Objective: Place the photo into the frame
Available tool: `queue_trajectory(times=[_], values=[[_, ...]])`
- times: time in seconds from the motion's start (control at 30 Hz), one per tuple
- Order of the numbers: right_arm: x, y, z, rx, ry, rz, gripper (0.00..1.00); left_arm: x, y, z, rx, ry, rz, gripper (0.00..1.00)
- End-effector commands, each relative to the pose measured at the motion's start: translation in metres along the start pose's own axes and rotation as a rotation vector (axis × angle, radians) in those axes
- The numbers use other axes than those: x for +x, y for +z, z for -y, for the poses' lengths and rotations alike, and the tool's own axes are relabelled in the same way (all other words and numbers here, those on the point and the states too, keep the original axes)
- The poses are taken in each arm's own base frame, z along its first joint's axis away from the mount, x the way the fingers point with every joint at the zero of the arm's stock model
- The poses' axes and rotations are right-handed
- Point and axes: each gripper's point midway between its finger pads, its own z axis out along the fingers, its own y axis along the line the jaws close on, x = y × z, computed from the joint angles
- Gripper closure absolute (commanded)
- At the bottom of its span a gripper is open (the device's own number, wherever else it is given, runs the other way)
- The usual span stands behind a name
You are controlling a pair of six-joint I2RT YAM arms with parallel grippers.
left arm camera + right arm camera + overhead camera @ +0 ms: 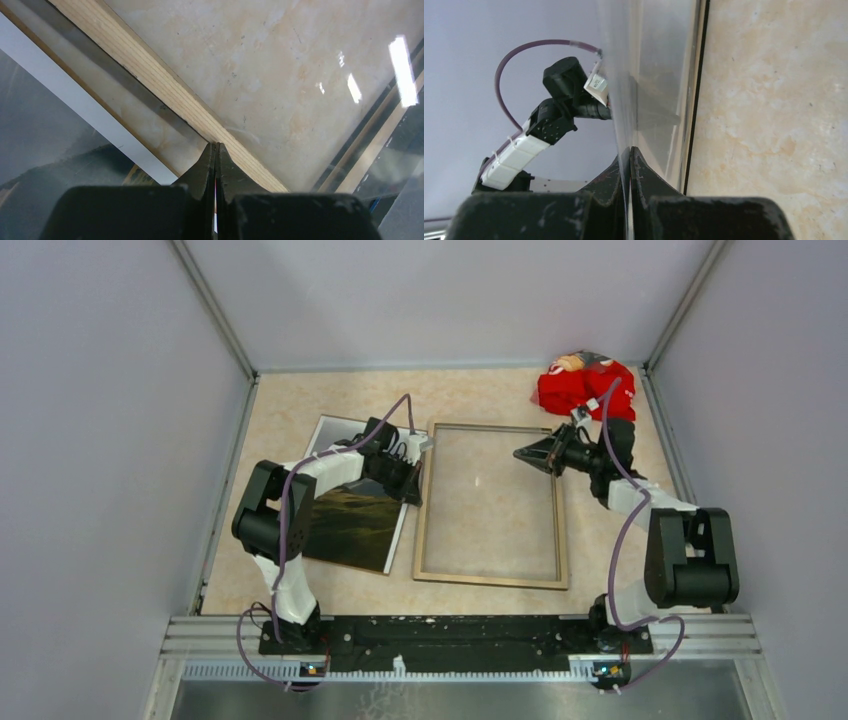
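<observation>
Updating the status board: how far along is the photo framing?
Done: thin rectangular frame lies tan wood back up. In hand: right end effector shut on a clear sheet over it; left end effector shut at the opposite edge. Remaining: white-bordered mountain print lies beside the frame, not inserted.

A clear sheet [654,65] is pinched in the right gripper [630,150]. Beyond that gripper, to its right, a crumpled red cloth [585,388] lies on the beige table [480,390].
</observation>
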Motion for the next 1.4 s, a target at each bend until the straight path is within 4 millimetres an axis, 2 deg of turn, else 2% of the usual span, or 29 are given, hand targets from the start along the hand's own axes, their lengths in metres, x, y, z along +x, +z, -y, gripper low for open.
queue_trajectory(times=[0.0,0.3,0.57,0.8,1.1,1.37], values=[[0.015,0.001,-0.025,-0.092,-0.070,-0.042,1.00,0.016,0.013,-0.009,-0.034,0.004,-0.057,1.00],[0.018,0.005,-0.005,-0.057,-0.031,-0.043,1.00,0.017,0.013,-0.008,-0.037,0.003,-0.061,1.00],[0.016,0.003,0.022,0.088,-0.096,-0.053,1.00,0.016,0.013,-0.009,-0.037,0.004,-0.061,1.00],[0.010,0.001,0.030,0.143,-0.130,-0.037,1.00,0.016,0.013,-0.008,-0.034,0.004,-0.061,1.00],[0.012,0.001,0.050,0.203,-0.131,-0.041,1.00,0.015,0.012,-0.006,-0.030,0.008,-0.056,1.00],[0.007,-0.007,0.066,0.325,-0.162,-0.027,1.00,0.014,0.012,-0.006,-0.030,0.012,-0.055,1.00]])
